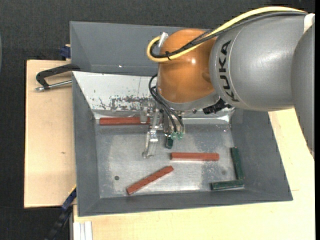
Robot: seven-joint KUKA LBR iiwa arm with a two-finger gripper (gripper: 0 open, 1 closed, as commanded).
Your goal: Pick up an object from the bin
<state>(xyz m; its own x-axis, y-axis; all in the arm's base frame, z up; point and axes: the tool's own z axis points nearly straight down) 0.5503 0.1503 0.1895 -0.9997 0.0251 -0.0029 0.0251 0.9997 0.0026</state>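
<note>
Grey metal bin: it holds six loose bars, all lying flat on its floor and apart from one another.

Grey robot arm with a glossy orange wrist cover: it enters from the right and stands over the bin's middle.

Three red-brown flat bars: one at the back left, one right of centre, and one lying slantwise at the front.

Three dark green bars: one along the right side, one at the front right, their ends near each other, and one partly hidden at the gripper.

Gripper: low over the floor by the partly hidden green bar, between the back-left bar's right end and the centre bar's left end. No bar is seen within it. Whether the fingers are parted or pressed together cannot be told.

Judgement: the approach is in hand and no object is lifted yet. The next move calls for centring over one bar, across its narrow width.

Writing: "KUKA" on the arm.
</note>
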